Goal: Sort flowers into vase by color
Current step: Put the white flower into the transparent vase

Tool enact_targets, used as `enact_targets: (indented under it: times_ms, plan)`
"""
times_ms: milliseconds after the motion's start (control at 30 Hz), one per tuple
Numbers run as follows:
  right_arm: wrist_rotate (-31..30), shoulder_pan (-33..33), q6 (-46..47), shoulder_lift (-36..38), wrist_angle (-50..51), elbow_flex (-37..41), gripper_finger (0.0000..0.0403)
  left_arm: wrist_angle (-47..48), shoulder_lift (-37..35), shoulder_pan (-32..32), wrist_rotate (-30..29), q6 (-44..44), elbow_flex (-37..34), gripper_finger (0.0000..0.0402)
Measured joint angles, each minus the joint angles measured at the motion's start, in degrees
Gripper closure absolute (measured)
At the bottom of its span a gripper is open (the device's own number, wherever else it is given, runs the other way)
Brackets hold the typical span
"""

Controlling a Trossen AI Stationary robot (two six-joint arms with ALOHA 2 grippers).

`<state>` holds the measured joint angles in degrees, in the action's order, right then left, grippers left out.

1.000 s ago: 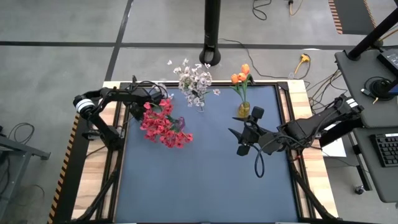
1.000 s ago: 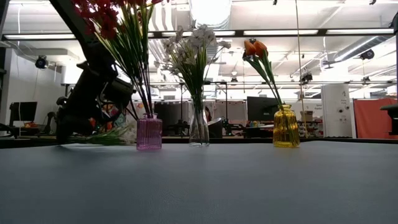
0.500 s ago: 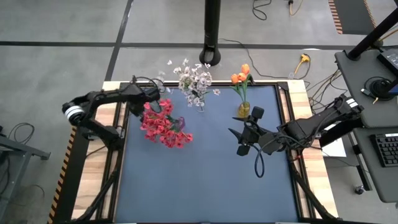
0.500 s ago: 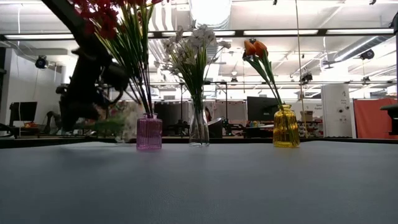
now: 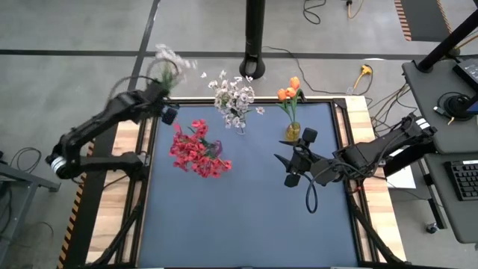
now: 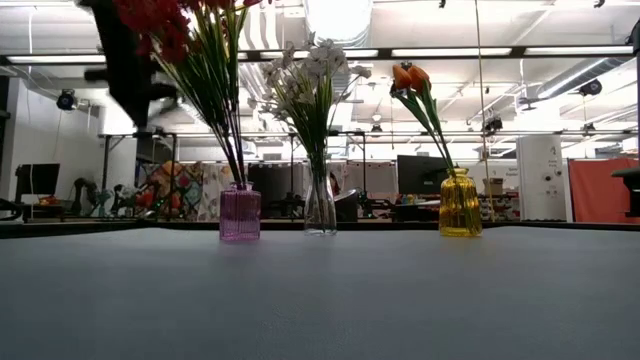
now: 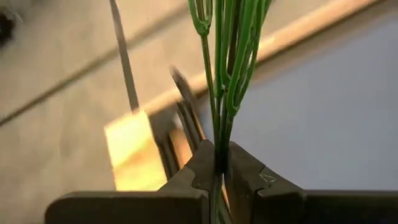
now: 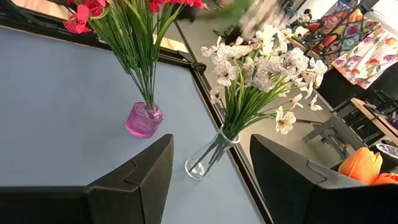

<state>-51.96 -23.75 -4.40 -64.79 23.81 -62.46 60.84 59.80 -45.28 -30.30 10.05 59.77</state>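
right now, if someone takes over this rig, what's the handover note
Left gripper: shut on a white spray, lifted over the table's far-left corner.
Right gripper: open, empty, waiting right of table centre.
Done: red flowers in the pink vase, white flowers in the clear vase, orange buds in the yellow vase.
Left: carry the held spray to the clear vase. No other loose flowers in view.

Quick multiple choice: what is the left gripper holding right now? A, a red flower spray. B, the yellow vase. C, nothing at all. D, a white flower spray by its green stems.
D: the left gripper is shut on the green stems of a white flower spray, held up past the table's far left corner in the high view.
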Motion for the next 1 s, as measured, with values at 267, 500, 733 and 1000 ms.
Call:
enact_targets:
  times_ms: [267, 500, 733, 1000]
  plan:
    - [0.00, 0.00, -0.02, -0.01, 0.00, 0.00, 0.0197, -0.89, -7.63, 3.63, 4.94, -4.85, 15.91, 0.0397]
    - [0.00, 0.00, -0.07, 0.00, 0.00, 0.00, 0.0197, -9.36, -13.49, 17.55, 12.83, -6.32, 20.95, 0.0400]
    - [0.00, 0.00, -0.07, 0.00, -0.02, 0.00, 0.0197, -24.24, -15.14, 39.17, 12.60, -6.29, 19.25, 0.0400]
    - [0.00, 0.00, -0.07, 0.00, -0.03, 0.00, 0.0197, -30.08, -9.11, 60.16, -2.69, -10.51, 20.77, 0.0400]
